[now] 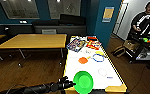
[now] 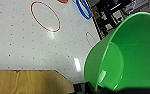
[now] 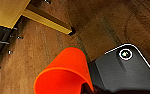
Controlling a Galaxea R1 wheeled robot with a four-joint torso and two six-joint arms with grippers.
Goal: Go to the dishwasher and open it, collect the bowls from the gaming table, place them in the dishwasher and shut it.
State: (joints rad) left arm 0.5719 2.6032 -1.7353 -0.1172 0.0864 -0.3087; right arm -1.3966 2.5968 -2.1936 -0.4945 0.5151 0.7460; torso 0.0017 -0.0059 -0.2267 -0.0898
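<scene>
- The left gripper (image 1: 70,84) comes in low from the left on its dark arm and is clamped on the rim of the green bowl (image 1: 83,82), holding it tilted with its mouth turned up and toward the camera, over the near end of the gaming table (image 1: 108,87).
- In the left wrist view the green bowl (image 2: 126,55) looms large, its inside bare, above the table's white dotted top (image 2: 21,47) and the yellow wooden edge (image 2: 28,81).
- In the right wrist view an orange bowl (image 3: 63,72) sits right at the right gripper, seemingly gripped at its rim, over the brown wooden floor (image 3: 98,27); the fingers are not clear enough to make out, so I cannot tell how they stand.
- Further along the white top lie an orange disc-like piece (image 1: 82,60), a flat blue ring (image 1: 98,57) and a faint ring (image 1: 102,72).
- At the far end of the table there is a colourful heap of toys and packets (image 1: 84,43).
- To the left, just beside the gaming table, stands a plain yellow-topped table (image 1: 33,40).
- Far right, a person (image 1: 146,17) stands behind a dark cart (image 1: 141,47).
</scene>
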